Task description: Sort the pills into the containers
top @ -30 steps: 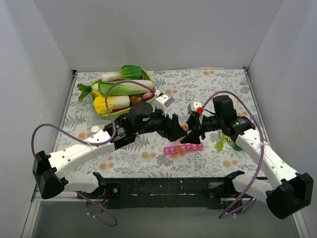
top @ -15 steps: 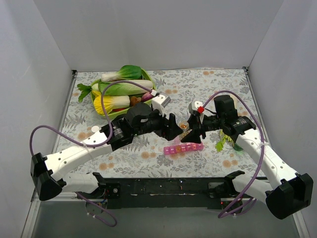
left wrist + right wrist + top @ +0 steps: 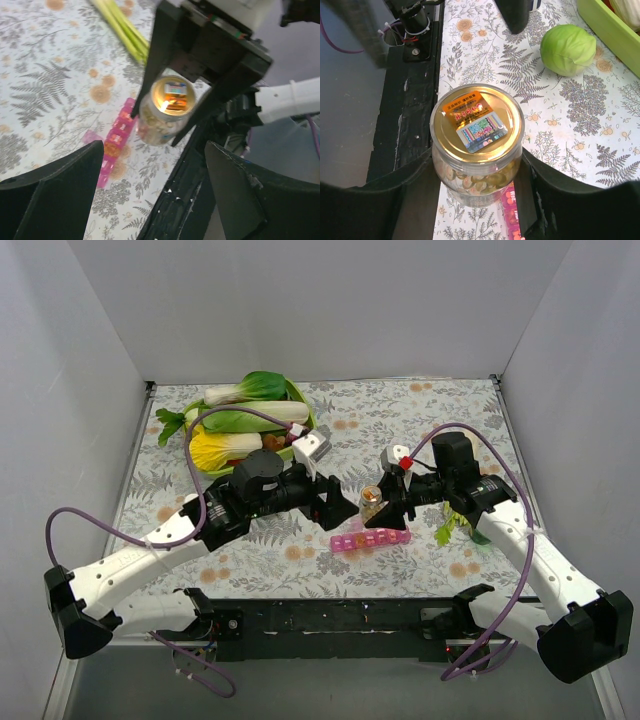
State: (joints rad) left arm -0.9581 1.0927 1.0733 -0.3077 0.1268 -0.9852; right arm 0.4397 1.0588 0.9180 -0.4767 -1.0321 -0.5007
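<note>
A small clear bottle with a gold foil seal and a printed sticker on top stands upright well above the table, and my right gripper is shut on its sides. The pills show as amber pieces through its glass. Seen from above, the bottle sits over the middle of the containers, a pink pill-box strip lying flat. My left gripper is open and empty, a short way left of the bottle. In the left wrist view the bottle sits beyond my open fingers.
A green bowl full of leafy vegetables stands at the back left. A round green vegetable lies on the cloth near the bowl. Leafy greens lie beside my right arm. The black base rail runs along the near edge.
My left gripper has drawn back to the left, away from the bottle's top, and now stands apart from it. The right gripper and bottle have stayed put.
</note>
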